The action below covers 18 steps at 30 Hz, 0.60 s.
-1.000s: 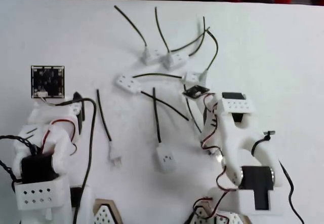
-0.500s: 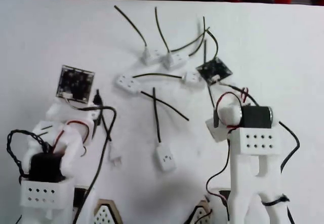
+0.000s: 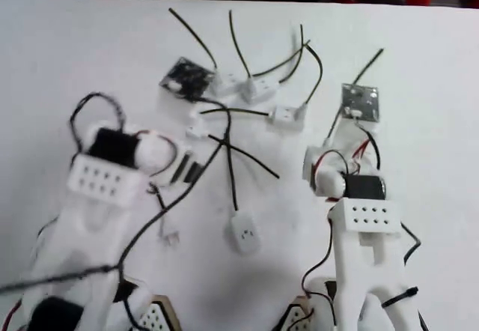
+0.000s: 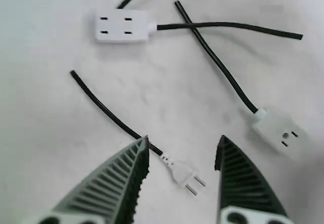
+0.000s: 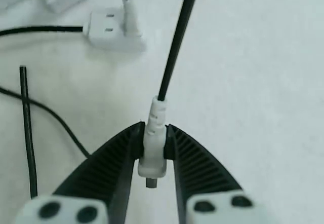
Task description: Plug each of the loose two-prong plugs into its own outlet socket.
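At the left of the worktop [image 3: 52,61], the left gripper [image 4: 182,142] hangs over a loose plug [image 4: 183,174]. Jaws wide apart, one to either side of it, not touching. The plug lies flat, its prongs pointing away from its black lead. Past it sit a four-slot outlet [image 4: 122,25] and, toward the middle, a single socket [image 4: 277,133], both with slots showing free. Step in hand here, as I judge it: lining up the pick. The next move calls for dropping down and closing across the plug body while leaving the prongs clear. At the right, the right gripper [image 5: 153,128] has its jaws clamped on a second plug [image 5: 152,155], whose cord [image 5: 177,41] runs straight away from the wrist. A dark nub at the near end may be a prong; cannot be sure. Cannot tell whether this plug is clear of the surface. An outlet block [image 5: 109,30] lies near, with two slots open. Next need here: turn the prongs toward a free socket, square them to the slots and push home. No brand, label or writing is legible on any part.
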Tool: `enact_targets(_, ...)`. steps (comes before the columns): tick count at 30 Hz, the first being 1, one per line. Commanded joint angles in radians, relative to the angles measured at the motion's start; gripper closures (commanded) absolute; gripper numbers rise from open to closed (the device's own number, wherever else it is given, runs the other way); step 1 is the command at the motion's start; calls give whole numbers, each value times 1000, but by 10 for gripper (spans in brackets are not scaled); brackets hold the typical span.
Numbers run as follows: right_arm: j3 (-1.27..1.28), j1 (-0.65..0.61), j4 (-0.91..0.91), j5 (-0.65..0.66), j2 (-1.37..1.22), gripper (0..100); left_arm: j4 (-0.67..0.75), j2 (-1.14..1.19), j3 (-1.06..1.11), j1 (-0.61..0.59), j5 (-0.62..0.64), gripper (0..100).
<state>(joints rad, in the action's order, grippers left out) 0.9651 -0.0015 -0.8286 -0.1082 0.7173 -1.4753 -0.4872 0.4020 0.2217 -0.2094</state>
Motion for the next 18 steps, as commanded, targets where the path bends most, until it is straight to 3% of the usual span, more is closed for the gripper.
enact_targets(1, 12, 84, 84, -64, 28, 981, -55, 191, -153, 85, 132, 778)
enact_targets(9, 21, 268, 114, -124, 30, 981, -49, 424, -175, 266, 374, 777)
enact_targets(15, 21, 275, 117, -135, 30, 981, -55, 596, -219, 398, 687, 777)
enact_targets(18, 21, 277, 117, -135, 30, 981, -55, 664, -245, 452, 752, 777)
